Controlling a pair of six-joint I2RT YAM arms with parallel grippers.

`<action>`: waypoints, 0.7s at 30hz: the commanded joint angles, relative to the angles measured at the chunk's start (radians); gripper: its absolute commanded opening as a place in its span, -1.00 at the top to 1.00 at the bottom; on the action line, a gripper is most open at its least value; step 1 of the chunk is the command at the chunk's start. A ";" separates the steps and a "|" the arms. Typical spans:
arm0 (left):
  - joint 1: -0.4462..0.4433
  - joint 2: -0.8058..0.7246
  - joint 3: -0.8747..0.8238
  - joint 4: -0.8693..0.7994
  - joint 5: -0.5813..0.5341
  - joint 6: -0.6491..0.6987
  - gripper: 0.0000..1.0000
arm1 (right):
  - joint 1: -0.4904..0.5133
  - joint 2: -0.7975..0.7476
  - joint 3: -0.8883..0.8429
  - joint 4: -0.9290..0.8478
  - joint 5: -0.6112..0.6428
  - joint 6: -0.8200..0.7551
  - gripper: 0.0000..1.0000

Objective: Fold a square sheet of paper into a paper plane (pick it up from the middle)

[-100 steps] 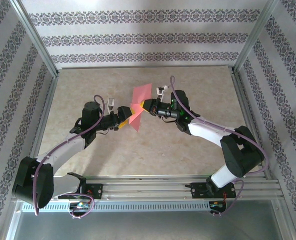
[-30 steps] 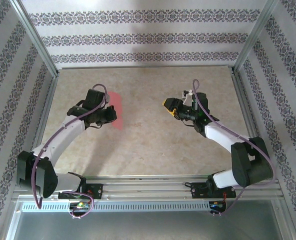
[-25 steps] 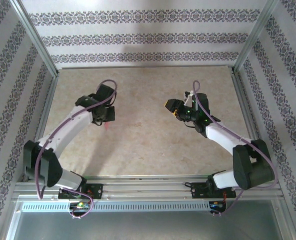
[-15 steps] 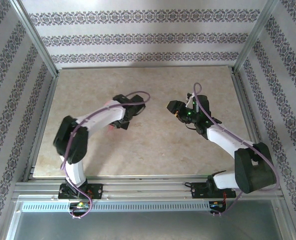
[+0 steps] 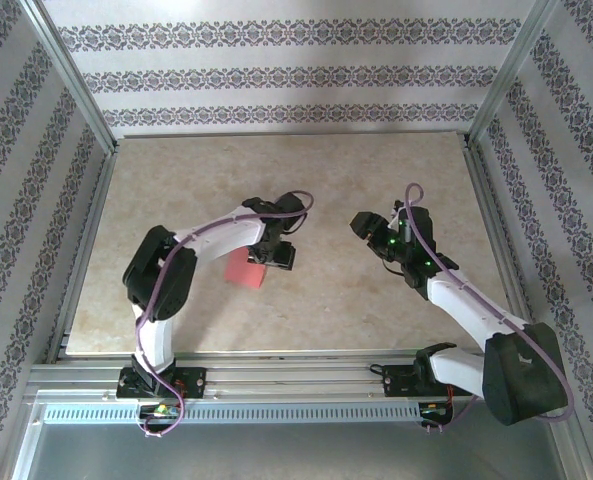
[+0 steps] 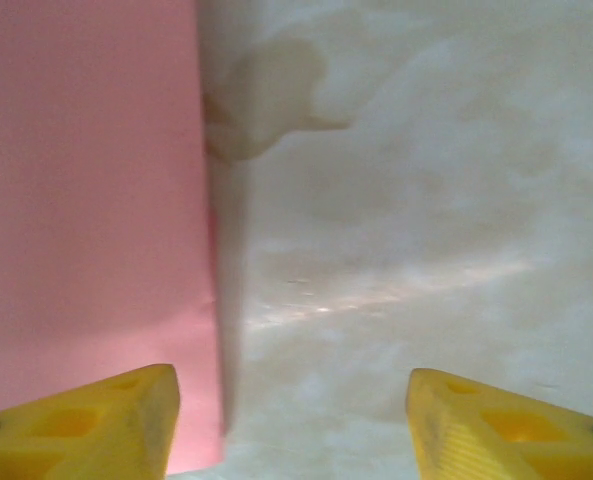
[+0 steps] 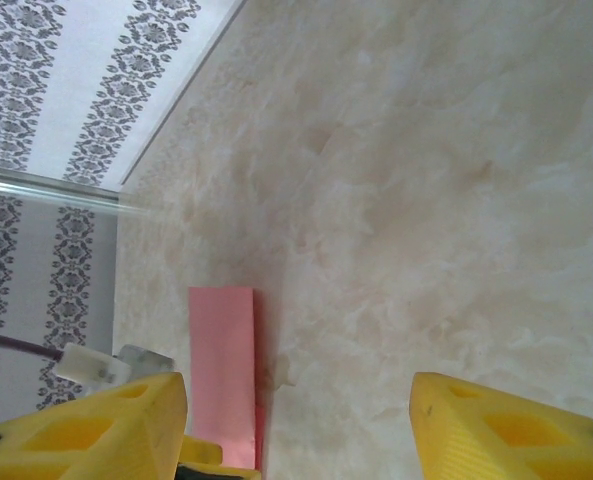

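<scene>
The folded pink paper (image 5: 242,268) lies flat on the tabletop (image 5: 326,300), left of centre. The left tool (image 5: 279,256) hangs just beside the paper's edge with its yellow fingers (image 6: 96,420) spread wide and nothing between them. The right tool (image 5: 364,222) is well apart from the paper on the other side, its jaws also wide and holding nothing.

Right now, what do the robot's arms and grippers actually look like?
The left arm and right arm have white tubular links, bulky black joints and loose purple cables. The left gripper and right gripper each end in two yellow wedge-shaped fingers.
</scene>
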 commanded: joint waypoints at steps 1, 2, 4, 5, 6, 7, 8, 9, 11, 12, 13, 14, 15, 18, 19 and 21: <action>0.080 -0.138 -0.087 0.180 0.232 -0.030 -0.39 | 0.060 0.037 0.057 -0.070 0.047 -0.051 -0.22; 0.107 -0.179 -0.123 0.209 0.243 -0.036 -0.47 | 0.099 0.064 0.080 -0.078 0.060 -0.060 -0.21; 0.157 -0.264 -0.201 0.248 0.239 -0.047 -0.59 | 0.177 0.130 0.127 -0.088 0.080 -0.070 -0.18; 0.190 -0.305 -0.242 0.260 0.226 -0.053 -0.66 | 0.219 0.170 0.154 -0.087 0.088 -0.069 -0.16; 0.227 -0.345 -0.283 0.263 0.208 -0.059 -0.71 | 0.260 0.213 0.181 -0.081 0.096 -0.063 -0.14; 0.258 -0.378 -0.317 0.263 0.196 -0.064 -0.75 | 0.295 0.252 0.207 -0.073 0.094 -0.060 -0.11; 0.294 -0.416 -0.357 0.266 0.186 -0.067 -0.79 | 0.338 0.300 0.244 -0.071 0.093 -0.059 -0.06; 0.331 -0.458 -0.395 0.270 0.175 -0.070 -0.82 | 0.377 0.348 0.283 -0.073 0.088 -0.058 -0.01; 0.400 -0.528 -0.464 0.279 0.169 -0.079 -0.88 | 0.438 0.432 0.352 -0.073 0.072 -0.060 0.05; 0.439 -0.565 -0.500 0.289 0.174 -0.087 -0.91 | 0.468 0.482 0.390 -0.075 0.060 -0.060 0.08; 0.470 -0.594 -0.528 0.299 0.183 -0.094 -0.93 | 0.489 0.521 0.422 -0.078 0.046 -0.057 0.12; 0.505 -0.623 -0.558 0.312 0.196 -0.101 -0.94 | 0.509 0.567 0.458 -0.083 0.028 -0.055 0.15; 0.537 -0.647 -0.585 0.321 0.207 -0.108 -0.95 | 0.527 0.611 0.493 -0.094 0.010 -0.056 0.18; 0.598 -0.691 -0.638 0.339 0.231 -0.126 -0.97 | 0.564 0.718 0.600 -0.156 -0.025 -0.074 0.24; 0.609 -0.695 -0.647 0.340 0.233 -0.127 -0.97 | 0.572 0.744 0.624 -0.174 -0.033 -0.078 0.26; 0.620 -0.701 -0.657 0.342 0.236 -0.128 -0.98 | 0.578 0.785 0.660 -0.206 -0.037 -0.090 0.26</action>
